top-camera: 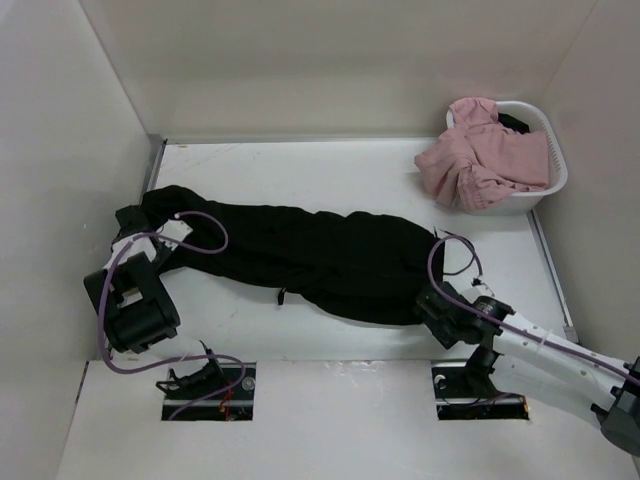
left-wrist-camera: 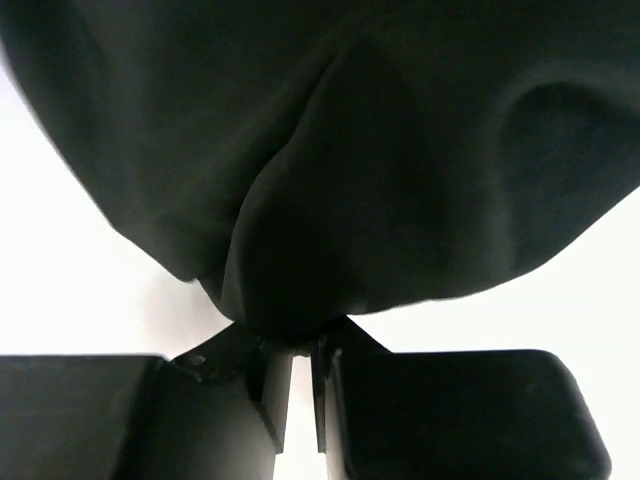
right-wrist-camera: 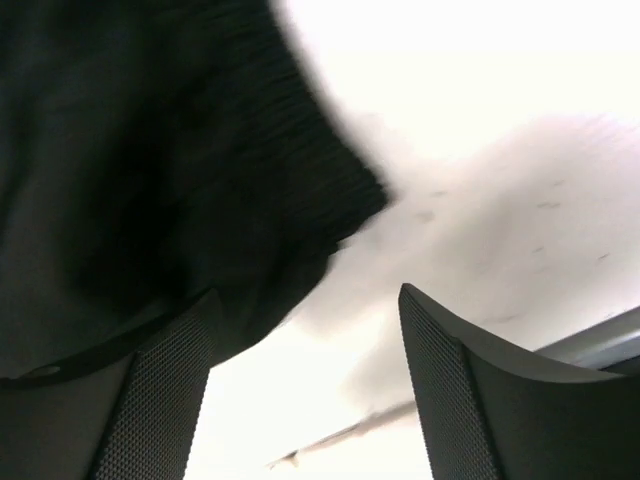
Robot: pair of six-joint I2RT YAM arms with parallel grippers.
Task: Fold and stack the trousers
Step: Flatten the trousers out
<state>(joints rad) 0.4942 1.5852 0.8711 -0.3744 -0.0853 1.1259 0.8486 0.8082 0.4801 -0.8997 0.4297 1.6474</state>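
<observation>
Top external: the trousers (top-camera: 300,255) lie flat on the table (top-camera: 330,165), and their long axis runs straight from my left gripper (top-camera: 138,222) to my right gripper (top-camera: 432,300). One end points at each hand, so both are equally near. From here I can't tell which end is the waist. The cloth stretches away to the right of my left hand and to the left of my right hand.

Left wrist: my left gripper (left-wrist-camera: 300,365) is clamped on a bunched tuck at the edge of the trousers (left-wrist-camera: 350,150). The fingers (left-wrist-camera: 450,410) are pressed together and the rest of the fabric spreads forward, beyond the tips.

Right wrist: my right gripper (right-wrist-camera: 300,400) stands apart, with nothing pinched that I can see. A ribbed edge of the trousers (right-wrist-camera: 150,150) sits ahead and to the left, reaching my left-hand finger (right-wrist-camera: 150,400). The other finger stands over bare table. My guess is this hand needs to shift left over that edge before it closes.
</observation>
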